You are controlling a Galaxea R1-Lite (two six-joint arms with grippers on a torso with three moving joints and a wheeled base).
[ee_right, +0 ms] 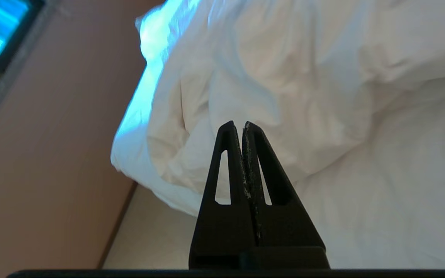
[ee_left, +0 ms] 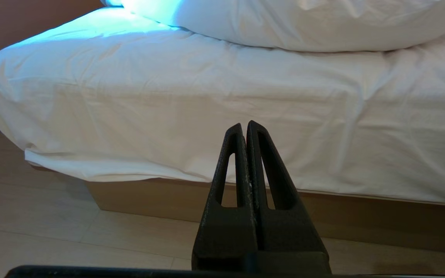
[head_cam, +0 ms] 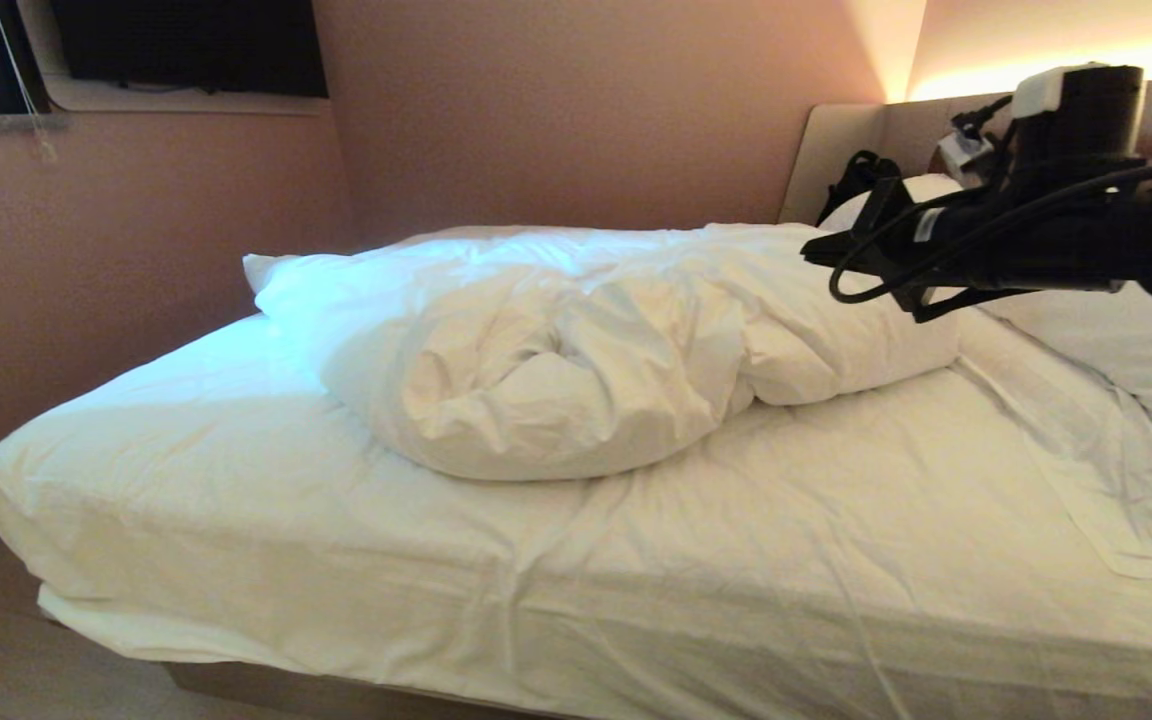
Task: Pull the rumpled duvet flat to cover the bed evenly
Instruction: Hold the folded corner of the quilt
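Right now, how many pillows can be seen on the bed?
1 for certain: a white pillow at the head of the bed, against the headboard, partly behind the right arm. Another may be hidden behind the rumpled duvet or that arm.

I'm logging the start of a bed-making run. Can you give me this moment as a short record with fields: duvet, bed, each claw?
duvet: the duvet lies bunched in a rumpled heap across the middle of the mattress, not spread
bed: the bed shows bare white fitted sheet on the near side and toward the foot
pillow: a pillow lies by the headboard
right claw: the right claw is shut, empty, raised over the bed, pointing at the heap
left claw: the left claw is shut, empty, low beside the bed
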